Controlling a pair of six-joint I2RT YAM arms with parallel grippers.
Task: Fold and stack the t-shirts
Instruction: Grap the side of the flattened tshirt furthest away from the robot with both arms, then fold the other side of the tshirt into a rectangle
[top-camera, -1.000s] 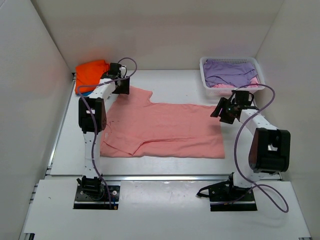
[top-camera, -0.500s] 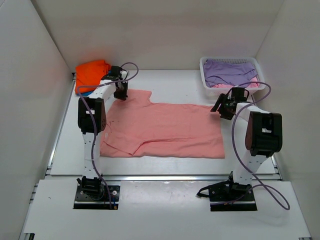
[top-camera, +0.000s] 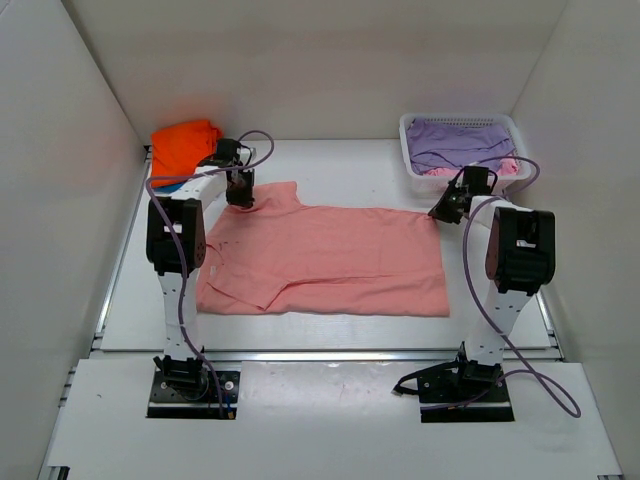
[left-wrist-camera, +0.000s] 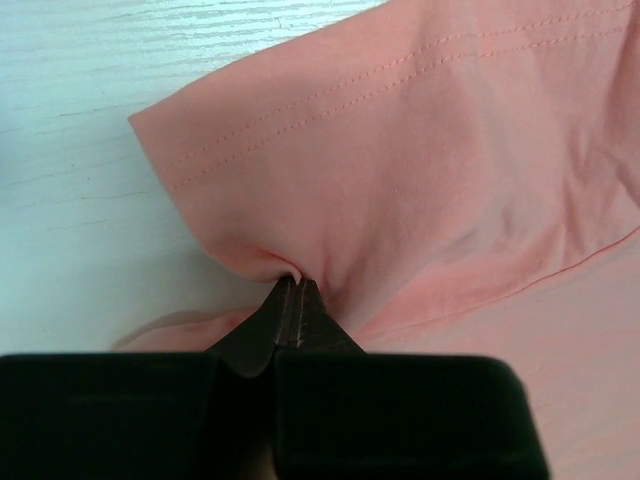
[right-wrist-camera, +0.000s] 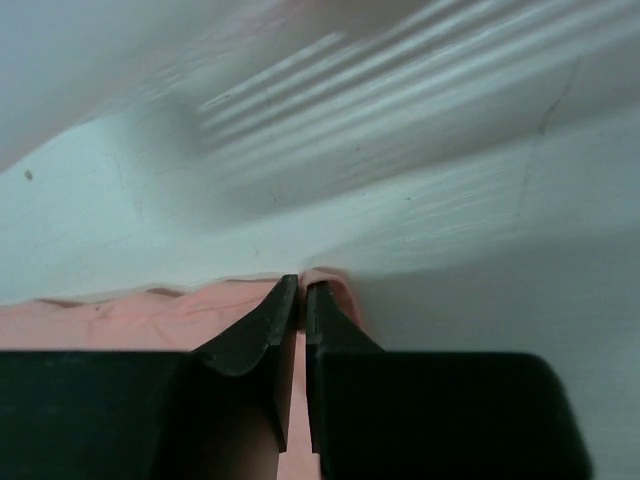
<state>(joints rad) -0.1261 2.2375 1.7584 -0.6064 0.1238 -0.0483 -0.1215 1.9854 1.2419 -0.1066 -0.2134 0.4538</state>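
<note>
A salmon-pink t-shirt (top-camera: 330, 258) lies spread flat across the middle of the table. My left gripper (top-camera: 240, 193) is shut on the cloth at its far left corner, by the sleeve hem (left-wrist-camera: 300, 130); the jaws (left-wrist-camera: 295, 285) pinch a small pleat of pink fabric. My right gripper (top-camera: 441, 211) is shut on the shirt's far right corner, a fold of pink cloth (right-wrist-camera: 335, 285) caught between the tips (right-wrist-camera: 303, 288). An orange t-shirt (top-camera: 183, 145) sits folded at the far left on a blue one (top-camera: 170, 186). A lavender t-shirt (top-camera: 462, 145) lies in the basket.
The white mesh basket (top-camera: 409, 150) stands at the far right corner, with pink cloth (top-camera: 505, 167) under the lavender shirt. White walls close in on the left, back and right. The table's metal front rail (top-camera: 320, 352) runs just ahead of the arm bases.
Both grippers came down onto the pink shirt's far corners and closed on the cloth. The left corner has been drawn slightly toward the left.
</note>
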